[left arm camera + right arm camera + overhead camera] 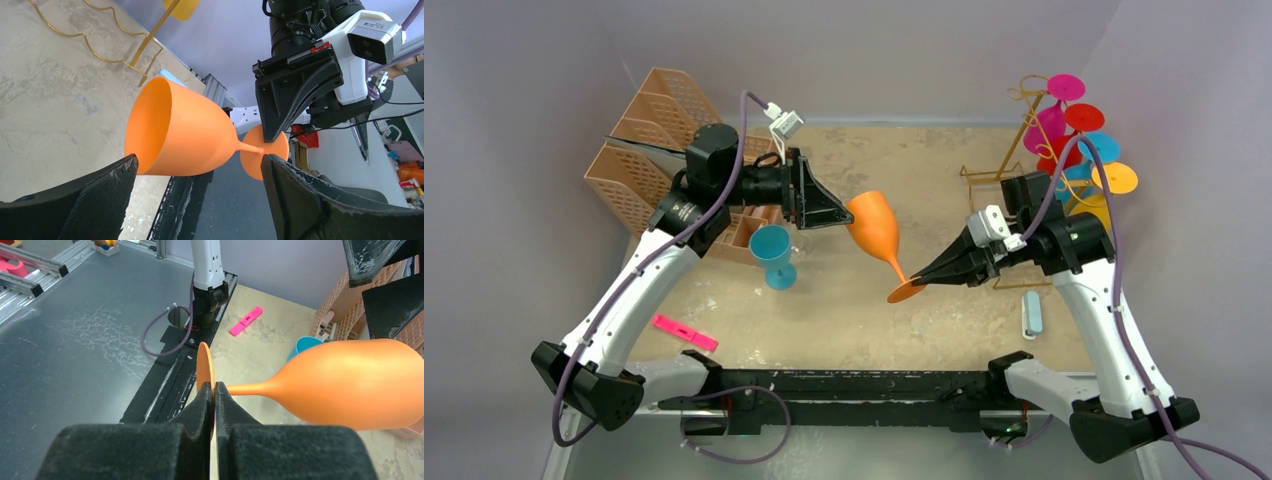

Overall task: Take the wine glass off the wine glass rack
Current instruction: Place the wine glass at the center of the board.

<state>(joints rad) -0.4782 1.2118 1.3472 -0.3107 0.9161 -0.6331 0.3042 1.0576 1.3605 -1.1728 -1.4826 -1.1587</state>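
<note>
Ok so the orange wine glass [876,228] is off the wine glass rack [1021,138] and hanging sideways in the air over the middle of the surface [854,320], well apart from the rack. My right pincer [214,390] is pressed together on the thin foot disc, with the stem pointing toward the other arm. Meanwhile my left pincer [199,159] is spread wide with the bowl sitting between its fingers. I can't tell if the lower pad is touching the rim or just beside it.

Looks like a handover to me. My take: close the left slowly on the fat part of the bowl, since it's smooth and tapered and could squirt out. Don't let the right go until the left has it firm.

Containers: the orange bowl is empty. The teal glass [771,250] standing just beside the peach organiser [639,150] looks empty too. I can't make out what's in the organiser's slots. The rack holds several coloured glasses [1084,117].
</note>
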